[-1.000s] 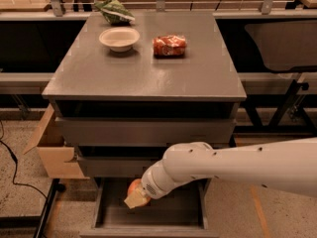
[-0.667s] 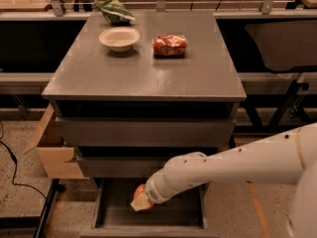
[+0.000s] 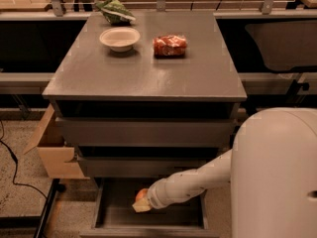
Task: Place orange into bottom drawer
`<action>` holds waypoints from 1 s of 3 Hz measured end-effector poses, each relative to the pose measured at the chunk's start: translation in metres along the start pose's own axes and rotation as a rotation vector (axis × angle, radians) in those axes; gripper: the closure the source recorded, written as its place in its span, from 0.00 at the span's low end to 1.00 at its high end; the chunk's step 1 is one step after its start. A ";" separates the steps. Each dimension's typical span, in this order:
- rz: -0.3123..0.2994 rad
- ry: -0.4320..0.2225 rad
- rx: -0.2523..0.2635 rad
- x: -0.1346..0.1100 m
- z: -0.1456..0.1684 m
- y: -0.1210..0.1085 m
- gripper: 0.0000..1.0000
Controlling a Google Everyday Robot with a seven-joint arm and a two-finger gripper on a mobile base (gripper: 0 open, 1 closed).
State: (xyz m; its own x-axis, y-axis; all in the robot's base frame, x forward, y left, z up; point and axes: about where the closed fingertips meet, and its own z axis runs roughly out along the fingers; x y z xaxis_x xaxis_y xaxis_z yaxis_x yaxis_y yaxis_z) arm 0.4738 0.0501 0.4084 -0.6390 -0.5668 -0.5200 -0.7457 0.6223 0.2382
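Observation:
The orange [image 3: 142,195] shows as a small round orange shape at the tip of my arm, low inside the open bottom drawer [image 3: 119,217], the lowest of three grey drawers. My gripper [image 3: 141,203] reaches into the drawer from the right, with the orange at its tip, close above the drawer's floor. Only a pale finger tip [image 3: 140,208] shows below the fruit; the white wrist hides the remainder.
On the cabinet top [image 3: 143,71] stand a white bowl [image 3: 120,37], a red-orange snack packet [image 3: 170,45] and a green bag [image 3: 115,11]. A cardboard box [image 3: 52,150] stands left of the cabinet. A black cable [image 3: 15,170] lies on the floor.
My arm has moved lower and deeper into the bottom drawer with the orange. The arm's body now fills the lower right of the view.

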 end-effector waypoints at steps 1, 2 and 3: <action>0.043 0.009 -0.032 0.022 0.024 0.001 1.00; 0.043 0.009 -0.032 0.022 0.025 0.001 1.00; 0.029 0.022 -0.026 0.026 0.033 -0.003 1.00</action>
State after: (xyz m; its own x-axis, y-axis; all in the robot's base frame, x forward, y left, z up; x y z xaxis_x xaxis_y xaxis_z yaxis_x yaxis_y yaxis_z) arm 0.4655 0.0514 0.3669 -0.6640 -0.5609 -0.4945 -0.7315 0.6245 0.2739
